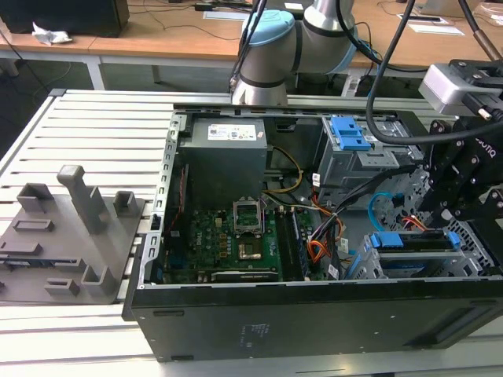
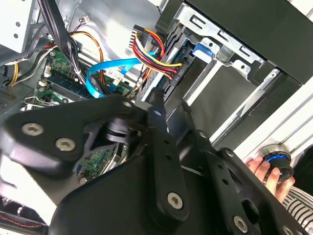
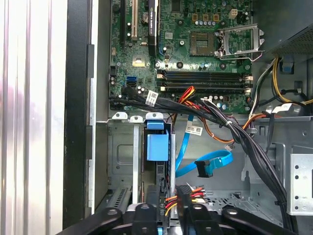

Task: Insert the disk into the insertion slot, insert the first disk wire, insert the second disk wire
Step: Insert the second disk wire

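On the exterior view's left, a grey fixture block [image 1: 75, 228] sits by the table [image 1: 94, 126] edge. In the middle is the open PC case [image 1: 314, 314], motherboard [image 1: 228, 236] showing. At the case's right end the disk [image 1: 416, 240] sits in the insertion slot [image 1: 365, 263]. My gripper [image 3: 168, 215] hangs right over it, just beside the red-and-yellow power plug [image 3: 186, 193]; it's opening, not clamped. The blue data cable [image 3: 208, 165] lies loose near the disk, apart from it.
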`<state>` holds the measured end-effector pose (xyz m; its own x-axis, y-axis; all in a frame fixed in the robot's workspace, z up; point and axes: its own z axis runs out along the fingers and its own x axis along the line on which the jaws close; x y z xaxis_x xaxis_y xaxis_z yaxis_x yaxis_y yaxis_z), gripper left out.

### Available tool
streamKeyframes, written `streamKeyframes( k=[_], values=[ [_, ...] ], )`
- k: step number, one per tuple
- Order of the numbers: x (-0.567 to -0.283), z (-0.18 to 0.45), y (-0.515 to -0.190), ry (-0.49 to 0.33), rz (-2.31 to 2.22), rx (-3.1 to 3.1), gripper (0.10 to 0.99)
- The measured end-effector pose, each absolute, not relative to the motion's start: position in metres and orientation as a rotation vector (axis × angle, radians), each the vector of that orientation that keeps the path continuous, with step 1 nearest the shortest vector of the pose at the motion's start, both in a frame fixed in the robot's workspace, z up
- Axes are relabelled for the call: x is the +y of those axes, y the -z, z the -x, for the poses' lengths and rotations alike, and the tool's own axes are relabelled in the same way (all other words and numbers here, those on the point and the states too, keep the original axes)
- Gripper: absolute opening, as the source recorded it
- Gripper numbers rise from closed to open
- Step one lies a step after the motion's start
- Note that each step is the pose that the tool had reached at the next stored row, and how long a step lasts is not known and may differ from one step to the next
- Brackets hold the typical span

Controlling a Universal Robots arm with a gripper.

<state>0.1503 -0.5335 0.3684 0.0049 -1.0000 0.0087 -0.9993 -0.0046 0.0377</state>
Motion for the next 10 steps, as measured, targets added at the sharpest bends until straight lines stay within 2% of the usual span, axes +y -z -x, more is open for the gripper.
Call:
streamKeyframes(
  k=[1,10],
  values=[
    [-0.534,-0.15,-0.368,0.032,-2.203,-2.193,0.361],
    [-0.52,-0.151,-0.368,0.032,-2.205,-2.191,0.361]
  ],
)
